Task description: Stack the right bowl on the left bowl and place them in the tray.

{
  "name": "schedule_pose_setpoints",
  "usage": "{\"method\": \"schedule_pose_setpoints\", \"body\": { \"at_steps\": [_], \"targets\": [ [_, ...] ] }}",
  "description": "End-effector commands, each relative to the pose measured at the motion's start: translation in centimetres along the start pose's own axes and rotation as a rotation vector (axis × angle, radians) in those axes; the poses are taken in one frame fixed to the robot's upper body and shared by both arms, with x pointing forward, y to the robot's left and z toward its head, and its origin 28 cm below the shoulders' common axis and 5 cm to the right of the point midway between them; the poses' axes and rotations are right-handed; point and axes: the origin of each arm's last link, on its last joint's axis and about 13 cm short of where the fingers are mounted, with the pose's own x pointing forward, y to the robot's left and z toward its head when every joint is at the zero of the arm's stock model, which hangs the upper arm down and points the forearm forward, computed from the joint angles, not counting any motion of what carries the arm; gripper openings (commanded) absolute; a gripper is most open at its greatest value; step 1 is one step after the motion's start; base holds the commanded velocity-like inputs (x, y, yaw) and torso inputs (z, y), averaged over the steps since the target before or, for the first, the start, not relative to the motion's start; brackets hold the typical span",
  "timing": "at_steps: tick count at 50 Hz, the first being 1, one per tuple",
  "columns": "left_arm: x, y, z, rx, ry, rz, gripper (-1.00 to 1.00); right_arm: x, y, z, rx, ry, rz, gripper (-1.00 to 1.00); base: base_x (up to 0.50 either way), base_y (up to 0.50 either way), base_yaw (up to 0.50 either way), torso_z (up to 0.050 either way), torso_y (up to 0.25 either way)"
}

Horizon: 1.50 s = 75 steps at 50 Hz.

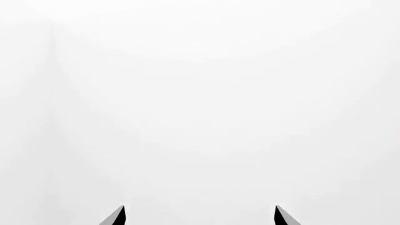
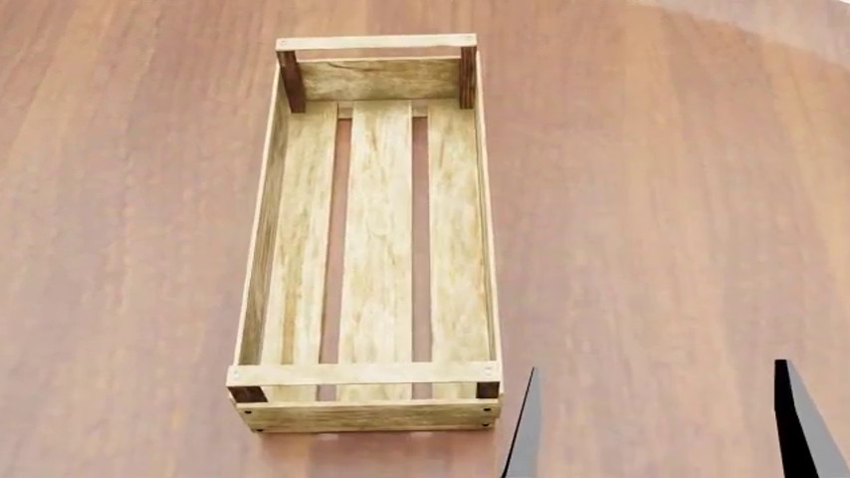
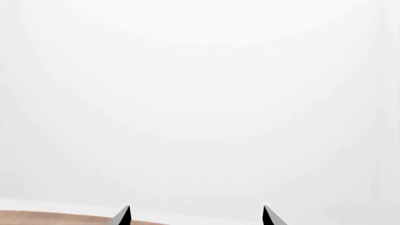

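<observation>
- The tray lies lengthwise on the brown wooden table, its long sides running away from the robot, a little left of the middle of the head view.
- It is a light-wood crate with three bottom slats, low plank walls and dark corner posts; nothing is inside it.
- The right gripper shows at the bottom edge of the head view, just beside the near right corner of the tray, without touching it.
- Its two dark fingertips stand well apart with only table between them.
- In the right wrist view the right gripper faces a plain white background, with a strip of table at the edge.
- The left gripper shows only in its own wrist view; its tips are spread apart and hold nothing, in front of plain white.
- No bowl can be seen in any view.
- I can read no writing, label or brand on the tray or the table.
</observation>
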Motion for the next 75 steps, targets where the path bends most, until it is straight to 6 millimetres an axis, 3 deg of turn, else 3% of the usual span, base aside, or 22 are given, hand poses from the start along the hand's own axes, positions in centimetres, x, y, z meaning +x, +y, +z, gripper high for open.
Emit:
{"method": "schedule_pose_setpoints", "body": {
  "at_steps": [1, 8, 12, 15, 20, 35, 40, 49, 75],
  "targets": [
    [0.3, 1.7, -0.7, 0.043, 0.085, -0.007, 1.00, 0.2, -0.3, 0.0, -0.021, -0.021, -0.012, 1.00, 0.00, 0.00, 0.00, 0.000, 0.000],
    [0.4, 4.3, -1.7, 0.096, 0.219, -0.009, 1.00, 0.1, -0.3, -0.1, -0.020, -0.019, -0.013, 1.00, 0.00, 0.00, 0.00, 0.000, 0.000],
    [0.3, 6.3, -2.3, -0.001, 0.388, 0.038, 1.00, 0.0, -0.3, -0.2, -0.019, -0.018, -0.015, 1.00, 0.00, 0.00, 0.00, 0.000, 0.000],
    [0.0, 7.6, -3.0, 0.025, 0.452, 0.068, 1.00, 0.0, -0.4, -0.3, -0.018, -0.015, -0.018, 1.00, 0.00, 0.00, 0.00, 0.000, 0.000],
    [-0.1, 8.4, -3.3, 0.029, 0.489, 0.102, 1.00, 0.0, -0.3, -0.2, -0.020, -0.014, -0.015, 1.00, 0.00, 0.00, 0.00, 0.000, 0.000],
    [-0.2, 8.8, -5.8, -0.078, 0.679, 0.022, 1.00, 0.2, -0.4, 0.2, -0.031, -0.024, -0.012, 1.00, 0.00, 0.00, 0.00, 0.000, 0.000],
    [0.0, 8.2, -6.6, -0.168, 0.750, -0.067, 1.00, 0.3, -0.4, 0.2, -0.032, -0.025, -0.011, 1.00, 0.00, 0.00, 0.00, 0.000, 0.000],
    [0.2, 8.3, -7.4, -0.352, 0.891, -0.057, 1.00, 0.3, -0.4, 0.4, -0.032, -0.030, -0.008, 1.00, 0.00, 0.00, 0.00, 0.000, 0.000],
    [-0.4, 8.8, -8.6, -0.334, 1.084, 0.076, 1.00, 0.0, -0.3, -0.2, -0.039, -0.010, -0.005, 1.00, 0.00, 0.00, 0.00, 0.000, 0.000]
  ]
}}
